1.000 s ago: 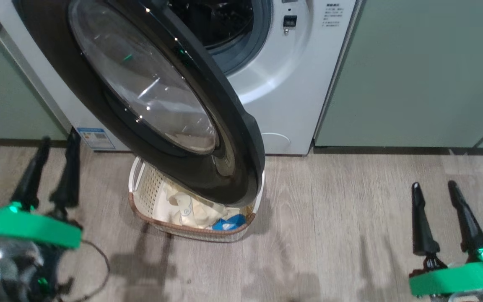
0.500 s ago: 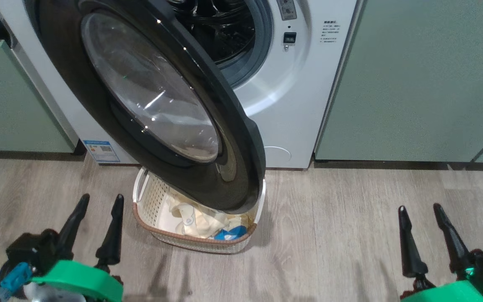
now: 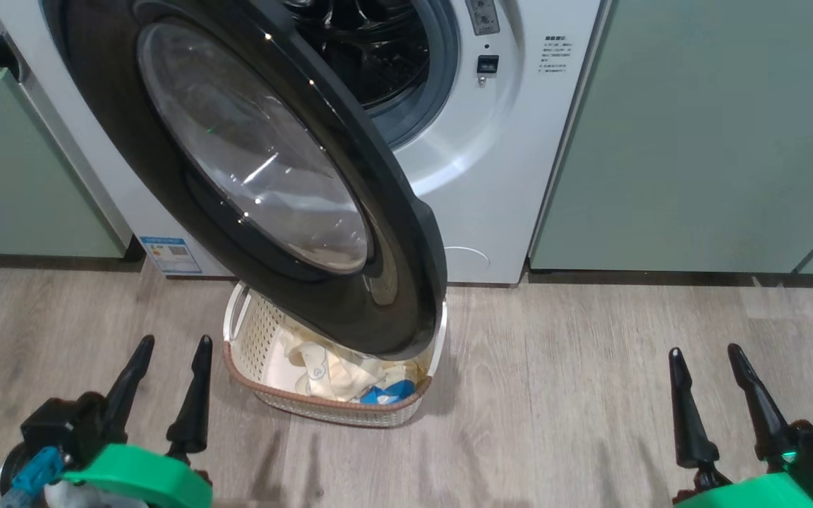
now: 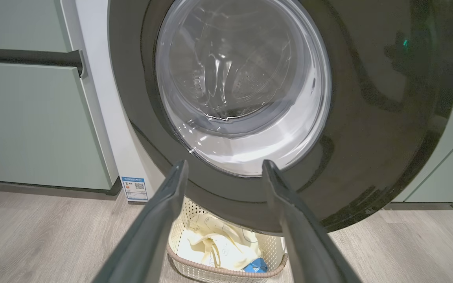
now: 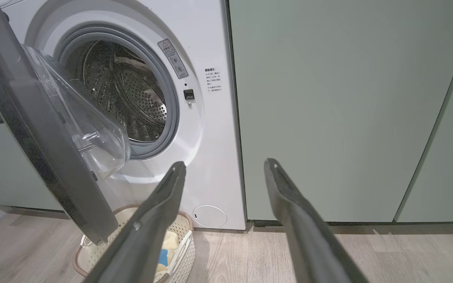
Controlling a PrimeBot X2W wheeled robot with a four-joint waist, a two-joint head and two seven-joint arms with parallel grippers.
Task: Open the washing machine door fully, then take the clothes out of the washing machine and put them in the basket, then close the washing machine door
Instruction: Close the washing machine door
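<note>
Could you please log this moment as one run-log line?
door partly open; drum looks empty; clothes in basket; left gripper open, free; right gripper open, free

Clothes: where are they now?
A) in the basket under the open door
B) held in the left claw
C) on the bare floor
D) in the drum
A: the clothes lie in the basket on the floor beneath the open washing machine door; the visible part of the drum is bare steel, and the left claw is open, holding nothing.

Open door (image 3: 251, 169) overhangs basket (image 3: 255, 331) holding clothes (image 3: 339, 370).
</note>
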